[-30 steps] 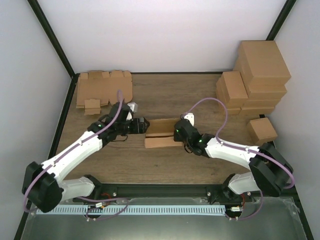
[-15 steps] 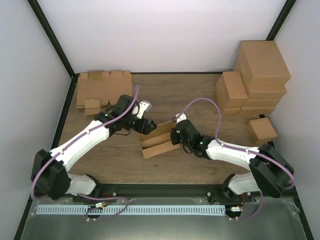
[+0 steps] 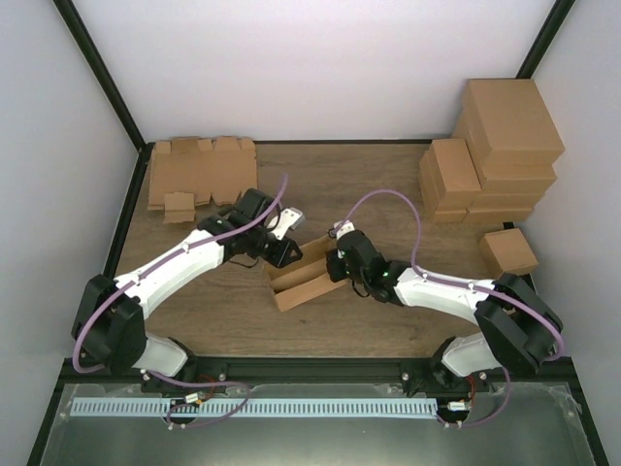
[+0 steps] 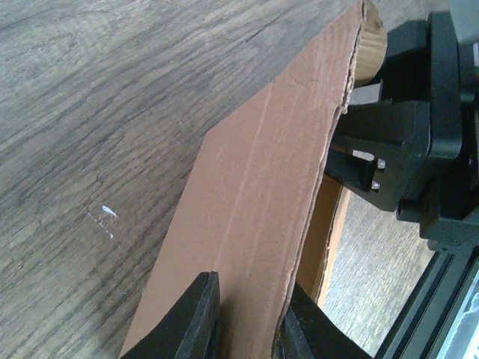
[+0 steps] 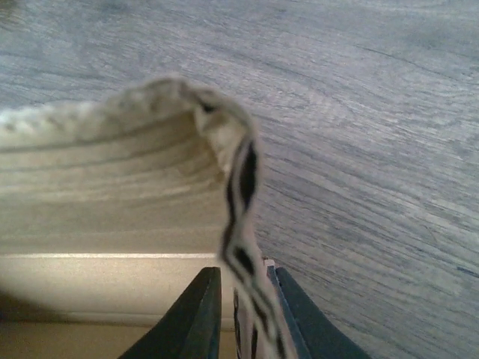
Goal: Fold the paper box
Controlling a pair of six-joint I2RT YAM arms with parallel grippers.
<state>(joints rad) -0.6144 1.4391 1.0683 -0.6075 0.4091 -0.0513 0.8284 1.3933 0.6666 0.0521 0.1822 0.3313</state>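
The paper box (image 3: 303,280) lies in the middle of the table as a half-folded brown trough, turned at a slant. My left gripper (image 3: 291,247) is at its far left end. In the left wrist view its fingers (image 4: 196,318) straddle a raised wall of the paper box (image 4: 254,194), and my left gripper (image 4: 251,321) is closing on it. My right gripper (image 3: 333,262) is at the box's right end. In the right wrist view the corrugated wall edge (image 5: 238,187) stands between the fingers of my right gripper (image 5: 243,314), which are slightly apart, with a gap on the left side.
Flat cardboard blanks (image 3: 199,170) lie at the back left. Several folded boxes (image 3: 495,146) are stacked at the back right, with one small box (image 3: 508,252) nearer the right edge. Black frame rails border the table.
My left gripper has swung onto the box's left wall and is closing on it. The box has turned to a slant. My right jaws have eased apart.
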